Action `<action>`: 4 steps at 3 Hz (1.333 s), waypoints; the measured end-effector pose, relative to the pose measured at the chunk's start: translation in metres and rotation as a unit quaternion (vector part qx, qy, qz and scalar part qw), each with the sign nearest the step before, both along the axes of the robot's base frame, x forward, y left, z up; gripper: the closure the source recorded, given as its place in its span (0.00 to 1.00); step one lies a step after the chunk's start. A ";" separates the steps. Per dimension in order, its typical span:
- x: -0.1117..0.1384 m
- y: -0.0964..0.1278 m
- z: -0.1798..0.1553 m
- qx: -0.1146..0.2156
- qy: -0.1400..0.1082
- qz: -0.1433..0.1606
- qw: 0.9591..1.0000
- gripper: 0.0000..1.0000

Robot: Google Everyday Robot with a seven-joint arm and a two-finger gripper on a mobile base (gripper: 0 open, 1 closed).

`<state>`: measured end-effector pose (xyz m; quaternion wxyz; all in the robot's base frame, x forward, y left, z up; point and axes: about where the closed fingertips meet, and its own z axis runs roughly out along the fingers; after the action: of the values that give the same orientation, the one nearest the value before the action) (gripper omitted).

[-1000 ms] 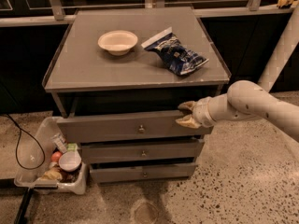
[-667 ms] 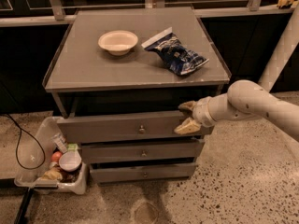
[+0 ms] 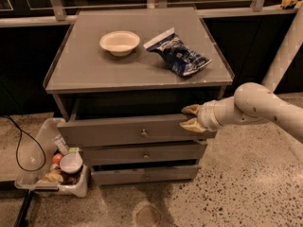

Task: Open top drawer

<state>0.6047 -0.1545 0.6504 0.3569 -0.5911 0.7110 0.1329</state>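
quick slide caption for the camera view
Robot gripper at the right end of the partly open wide grey top drawer; white bowl and blue snack bag on the cabinet top

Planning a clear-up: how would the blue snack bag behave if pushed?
The snack bag looks crumpled and thin: probably light and floppy, sliding rather than rolling on the flat cabinet top. The gripper sits lower, at the top drawer's right end.

Top drawer, drawn a little way out of the cabinet (image 3: 137, 74).
The top drawer (image 3: 109, 132) shows a wide grey front with a small round silver knob (image 3: 143, 133) at centre. It sits level, with a dark gap above it. The gripper (image 3: 189, 117) is at its right end, by the upper edge.
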 end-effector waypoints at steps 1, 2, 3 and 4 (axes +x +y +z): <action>0.000 0.000 0.003 0.000 0.000 0.000 1.000 1.00; -0.007 -0.001 0.002 0.003 0.003 0.001 1.000 1.00; -0.007 -0.001 0.004 0.003 0.003 0.001 1.000 1.00; -0.007 -0.001 0.004 0.003 0.003 0.001 1.000 0.81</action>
<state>0.5976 -0.1554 0.6544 0.3558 -0.5905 0.7113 0.1372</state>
